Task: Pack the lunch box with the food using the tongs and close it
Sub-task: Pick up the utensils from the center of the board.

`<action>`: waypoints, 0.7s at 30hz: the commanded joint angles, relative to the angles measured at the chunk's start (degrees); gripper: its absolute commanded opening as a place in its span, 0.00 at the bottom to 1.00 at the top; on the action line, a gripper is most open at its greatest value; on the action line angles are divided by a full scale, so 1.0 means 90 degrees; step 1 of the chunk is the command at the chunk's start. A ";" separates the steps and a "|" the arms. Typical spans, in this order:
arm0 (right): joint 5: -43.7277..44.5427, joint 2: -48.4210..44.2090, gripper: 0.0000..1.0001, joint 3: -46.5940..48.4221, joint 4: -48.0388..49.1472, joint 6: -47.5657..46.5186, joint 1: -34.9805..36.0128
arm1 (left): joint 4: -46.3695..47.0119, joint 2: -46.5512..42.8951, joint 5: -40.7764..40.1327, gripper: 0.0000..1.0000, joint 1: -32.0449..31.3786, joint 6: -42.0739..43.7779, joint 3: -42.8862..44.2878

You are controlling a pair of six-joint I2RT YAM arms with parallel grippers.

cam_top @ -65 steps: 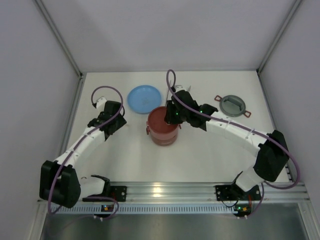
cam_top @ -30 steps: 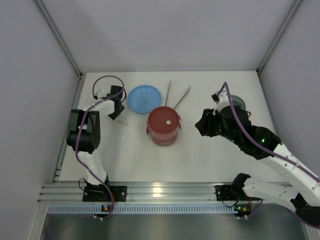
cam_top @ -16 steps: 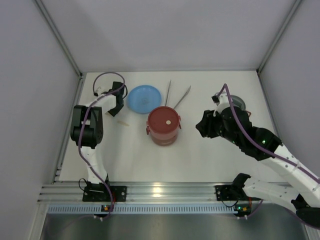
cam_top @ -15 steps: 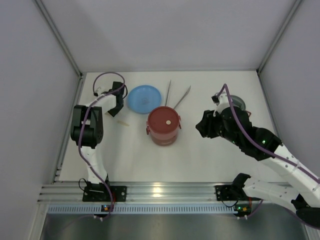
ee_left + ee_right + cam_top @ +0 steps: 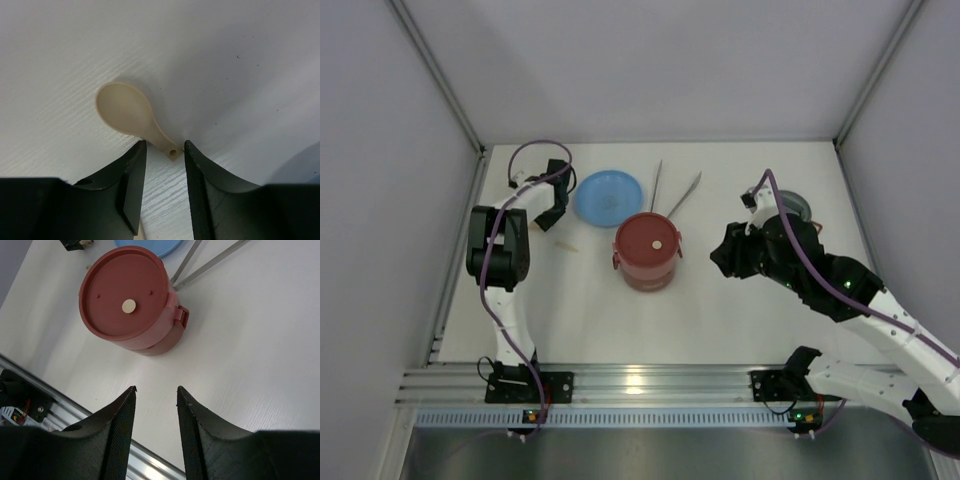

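The dusty-red lunch box (image 5: 646, 252) stands mid-table with its flat maroon lid (image 5: 124, 295) on. One pale beige round piece of food (image 5: 129, 306) lies on that lid; other food is hidden. The silver tongs (image 5: 670, 192) lie in a narrow V just behind the box, free of both grippers. My right gripper (image 5: 156, 388) hovers open and empty to the right of the box. My left gripper (image 5: 165, 145) is low over the table at the far left. It is open, and the end of a beige spoon's (image 5: 125, 109) handle lies between its fingertips.
A light-blue plate (image 5: 609, 197) lies behind the box on the left, beside the left gripper. The grey top lid (image 5: 792, 207) with red handles sits far right, mostly hidden behind my right arm. The metal rail (image 5: 640, 384) runs along the near edge.
The right gripper has left the lunch box and pulled back to the right, uncovering the tongs. The left arm has folded up, and its gripper has crept toward the back with the jaws a little narrower.
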 commanded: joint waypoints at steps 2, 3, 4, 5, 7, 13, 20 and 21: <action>-0.0102 -0.0172 0.37 -0.0015 -0.0053 -0.0106 -0.0047 | -0.0320 0.0076 -0.0075 0.40 0.0095 0.0190 0.0169; -0.0122 -0.0182 0.37 -0.0015 -0.0053 -0.0106 -0.0047 | -0.0320 0.0076 -0.0056 0.40 0.0104 0.0200 0.0169; -0.0161 -0.0172 0.36 -0.0015 -0.0053 -0.0116 -0.0047 | -0.0330 0.0076 -0.0046 0.39 0.0114 0.0210 0.0169; -0.0190 -0.0172 0.36 -0.0015 -0.0063 -0.0116 -0.0037 | -0.0349 0.0067 -0.0026 0.39 0.0134 0.0219 0.0169; -0.0249 -0.0182 0.35 -0.0025 -0.0063 -0.0136 -0.0047 | -0.0349 0.0076 0.0042 0.38 0.0153 0.0258 0.0168; -0.0268 -0.0201 0.34 -0.0005 -0.0131 -0.0145 -0.0047 | -0.0359 -0.0001 0.0110 0.33 0.0173 0.0356 0.0062; -0.0405 -0.0260 0.32 0.0092 -0.0248 -0.0116 -0.0047 | -0.0183 -0.0168 0.0179 0.24 0.0173 0.0503 -0.0358; -0.0424 -0.0279 0.32 0.0121 -0.0278 -0.0116 -0.0047 | -0.0135 -0.0216 0.0198 0.22 0.0173 0.0522 -0.0446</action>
